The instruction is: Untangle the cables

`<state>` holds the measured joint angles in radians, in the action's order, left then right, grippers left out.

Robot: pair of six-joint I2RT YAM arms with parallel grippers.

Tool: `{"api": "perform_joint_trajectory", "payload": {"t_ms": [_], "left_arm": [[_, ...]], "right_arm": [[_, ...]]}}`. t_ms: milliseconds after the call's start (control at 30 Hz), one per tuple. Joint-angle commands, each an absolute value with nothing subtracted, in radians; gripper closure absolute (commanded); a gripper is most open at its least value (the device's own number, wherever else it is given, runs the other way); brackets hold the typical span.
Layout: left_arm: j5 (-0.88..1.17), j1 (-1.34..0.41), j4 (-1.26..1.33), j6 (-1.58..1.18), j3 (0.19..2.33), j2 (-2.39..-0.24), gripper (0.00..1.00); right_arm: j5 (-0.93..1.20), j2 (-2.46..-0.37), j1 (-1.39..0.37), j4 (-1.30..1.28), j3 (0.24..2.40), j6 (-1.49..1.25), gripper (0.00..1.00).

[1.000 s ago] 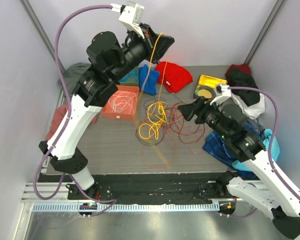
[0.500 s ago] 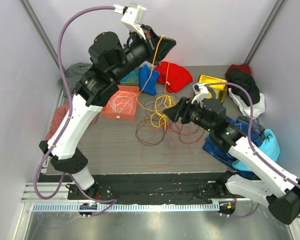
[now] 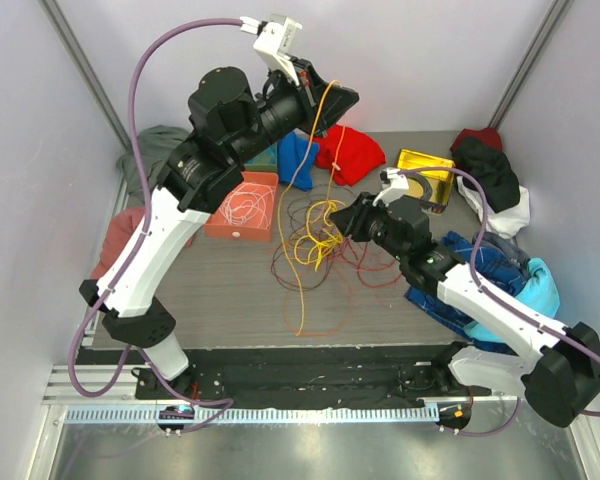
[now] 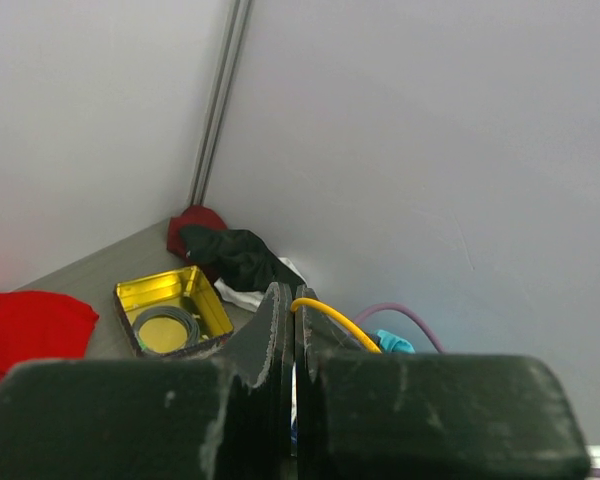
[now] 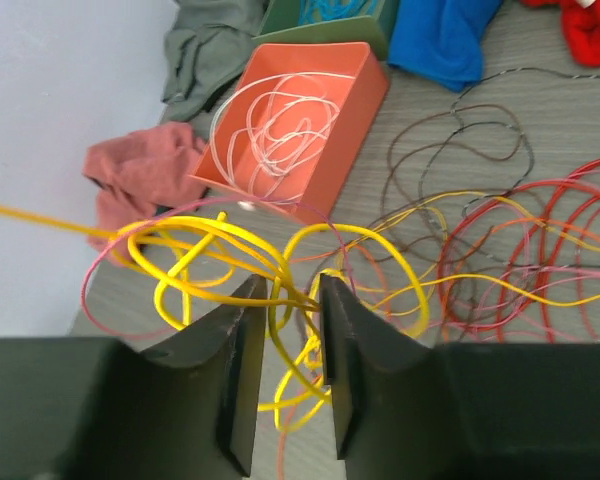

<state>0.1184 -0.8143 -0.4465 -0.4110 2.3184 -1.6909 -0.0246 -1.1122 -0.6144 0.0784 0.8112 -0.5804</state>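
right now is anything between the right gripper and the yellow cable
Nothing solid. Strands of the yellow cable run through the gap of the right gripper, whose jaws are not closed on them. Thin red cables lie tangled among its loops.

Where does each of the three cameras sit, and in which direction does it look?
Top external: above and behind the bases, looking down at the grey wood-grain table; both arms show, left end effector raised, right end effector low.
Left wrist: high up, facing the far right corner; its shut black fingers pinch the thin yellow cable.
Right wrist: low, facing left across the table; its two black fingers stand apart around loops of that cable.
Shared: top and left wrist both show the square yellow metal tin.
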Motion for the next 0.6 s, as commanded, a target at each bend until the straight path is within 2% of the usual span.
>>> {"api": "perform_joint_trajectory", "payload": {"t_ms": [0,67,267,567], "left_arm": [[0.14,-0.818,-0.429,-0.402,2.301,-1.629,1.0],[0.098,-0.818,-0.436,-0.379,2.286,-1.618,1.0],[-0.099,-0.816,-0.431,-0.264,2.282,-1.568,1.0],[-0.12,-0.816,-0.385,-0.209,2.405,-1.562,1.0]], "right_arm": [[-0.093,-1.128,-0.621,0.163,0.798,-0.58,0.86],[-0.158,-1.098,-0.62,0.134,0.785,-0.583,0.99],[-0.299,-1.058,-0.592,-0.032,0.687,-0.601,0.99],[-0.29,-1.181,-0.525,-0.043,0.505,-0.729,0.99]]}}
